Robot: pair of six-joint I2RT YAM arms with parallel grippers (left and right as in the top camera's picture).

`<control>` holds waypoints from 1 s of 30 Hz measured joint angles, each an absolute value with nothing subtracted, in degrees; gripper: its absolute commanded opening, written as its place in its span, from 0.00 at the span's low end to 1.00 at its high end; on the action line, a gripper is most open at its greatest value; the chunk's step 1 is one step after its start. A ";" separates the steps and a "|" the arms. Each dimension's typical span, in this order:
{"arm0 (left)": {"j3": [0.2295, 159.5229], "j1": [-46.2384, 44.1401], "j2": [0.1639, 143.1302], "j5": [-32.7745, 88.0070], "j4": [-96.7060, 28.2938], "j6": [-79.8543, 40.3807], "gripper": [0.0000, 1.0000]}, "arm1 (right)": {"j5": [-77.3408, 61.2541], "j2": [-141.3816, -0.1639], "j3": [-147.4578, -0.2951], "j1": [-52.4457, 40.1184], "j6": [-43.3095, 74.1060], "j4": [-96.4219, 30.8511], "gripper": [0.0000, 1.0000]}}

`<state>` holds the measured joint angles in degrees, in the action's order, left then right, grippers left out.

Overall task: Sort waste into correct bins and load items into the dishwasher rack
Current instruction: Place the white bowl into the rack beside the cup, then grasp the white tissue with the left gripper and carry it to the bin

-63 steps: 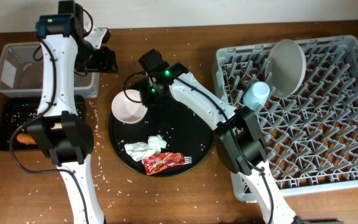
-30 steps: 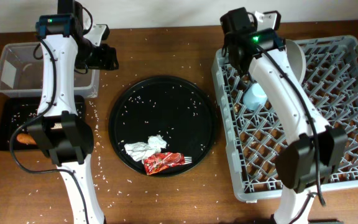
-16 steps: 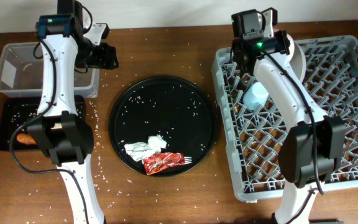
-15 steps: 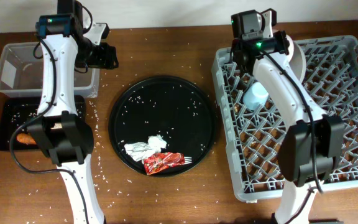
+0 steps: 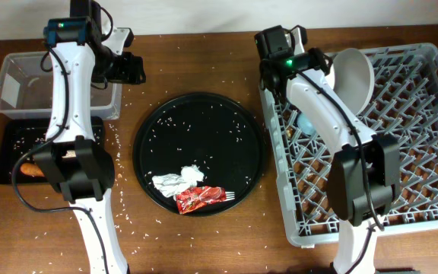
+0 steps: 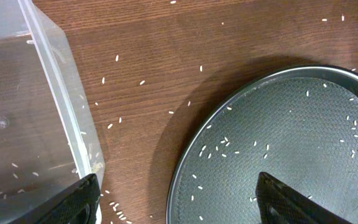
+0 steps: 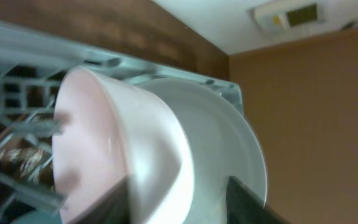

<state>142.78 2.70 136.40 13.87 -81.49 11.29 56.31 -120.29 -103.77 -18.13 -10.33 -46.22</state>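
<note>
1. Looking down from overhead, the left gripper (image 5: pixel 128 70) hangs over bare table between the clear tub (image 5: pixel 21 84) and the round black tray (image 5: pixel 158 114). How wide its fingers stand cannot be told from this view.
2. The crumpled napkin (image 5: pixel 177 180), the red wrapper (image 5: pixel 200 198) and the fork (image 5: pixel 230 195) lie close together on that tray's lower part, with rice grains (image 5: pixel 204 122) scattered above them. The carrot (image 5: pixel 30 169) lies in the shallow black tray (image 5: pixel 6 144).
3. The right gripper (image 5: pixel 319 65) reaches into the far left corner of the dishwasher rack (image 5: pixel 386 175), just beside the plate (image 5: pixel 353 76), which stands on edge. The blue cup (image 5: pixel 305 122) shows partly under the arm.
4. From the left wrist, the fingers (image 6: pixel 73 202) are spread wide with nothing between them. Below lie the tub's corner (image 6: pixel 55 112), the tray's rim (image 6: pixel 185 162) and loose rice (image 6: pixel 222 143).
5. From the right wrist, the pinkish bowl (image 7: pixel 117 155) stands on edge against the plate (image 7: pixel 222 149) inside the rack (image 7: pixel 42 37). The blurred dark fingers (image 7: pixel 247 202) are wide apart and grip nothing.
</note>
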 measured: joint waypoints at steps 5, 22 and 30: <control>142.78 2.70 136.40 13.85 -80.95 11.29 0.82 | 55.55 -120.29 -103.68 -18.90 -10.50 -45.93 0.97; 143.02 -2.81 136.07 13.02 -96.64 16.80 0.77 | 16.53 -115.33 -127.15 -18.24 -2.52 -65.28 0.99; 123.26 -10.92 119.07 10.46 -94.83 13.85 0.74 | 5.21 -115.33 -127.15 -9.30 0.67 -70.08 0.99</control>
